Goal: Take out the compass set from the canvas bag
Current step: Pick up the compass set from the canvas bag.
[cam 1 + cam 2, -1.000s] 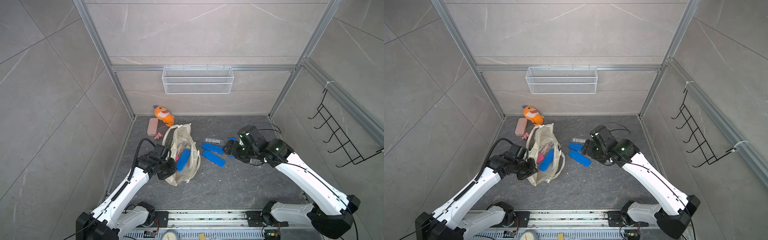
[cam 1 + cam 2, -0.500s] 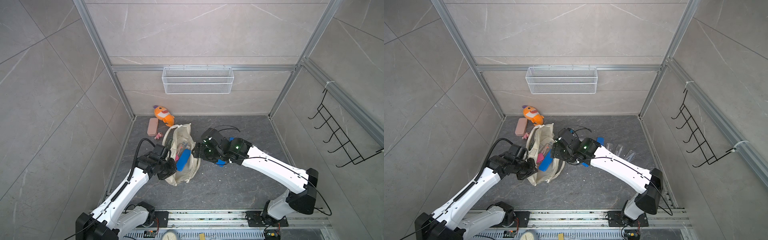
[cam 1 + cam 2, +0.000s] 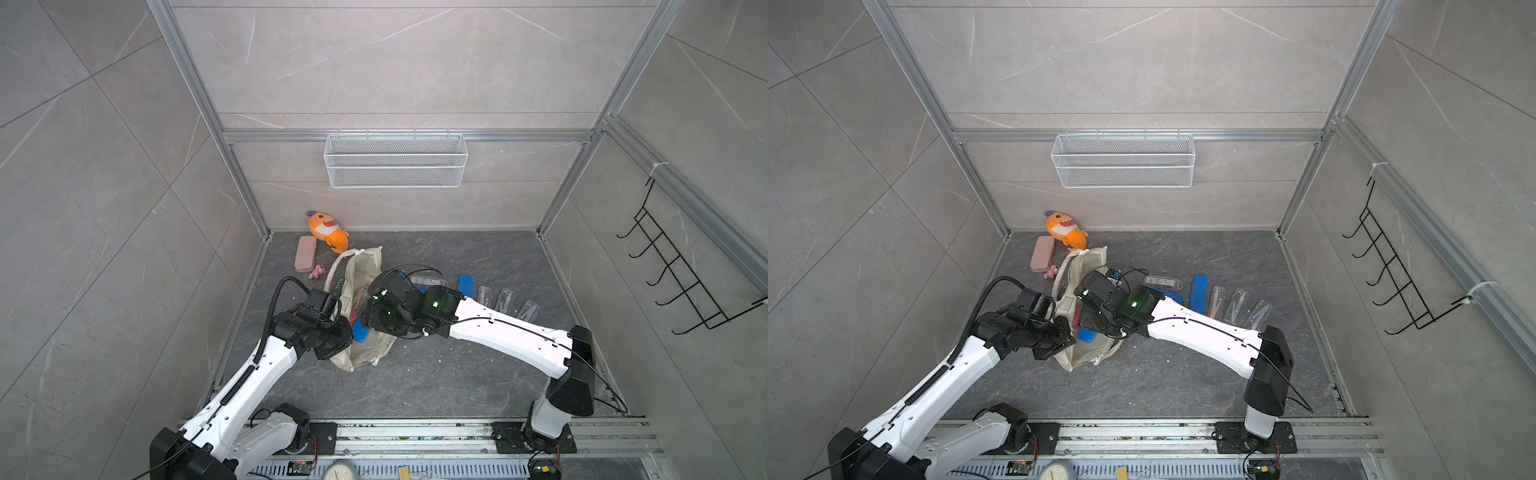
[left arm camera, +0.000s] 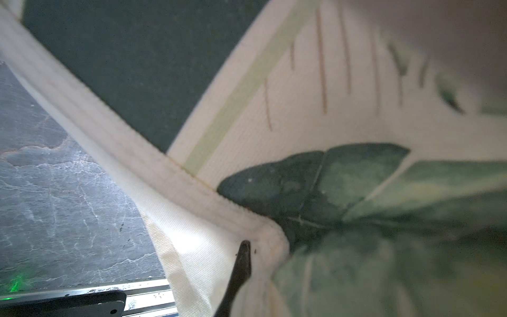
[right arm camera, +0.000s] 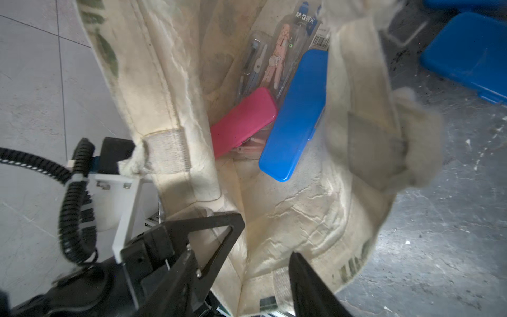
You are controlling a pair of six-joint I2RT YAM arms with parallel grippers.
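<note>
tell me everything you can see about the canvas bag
The canvas bag is cream, wrinkled, soiled cloth with short webbing handles and dark green leaf print and lettering on its outside. It lies slumped on the grey floor, mouth held open. The left gripper pinches its rim beside a handle base. Inside lie a pink case, a blue case and clear compass packs.

Walls (image 3: 395,62) on 3 sides: big light-grey tiles w/ thin white veins, aluminium posts (image 3: 199,104) at the back corners. Floor (image 3: 457,374): dark grey stone-look slab (a few pale specks on it). White wire basket (image 3: 395,160) hangs on back wall; black hook rack (image 3: 673,274) on a side wall. Metal rail (image 3: 415,432) along front edge. Light even, soft.
</note>
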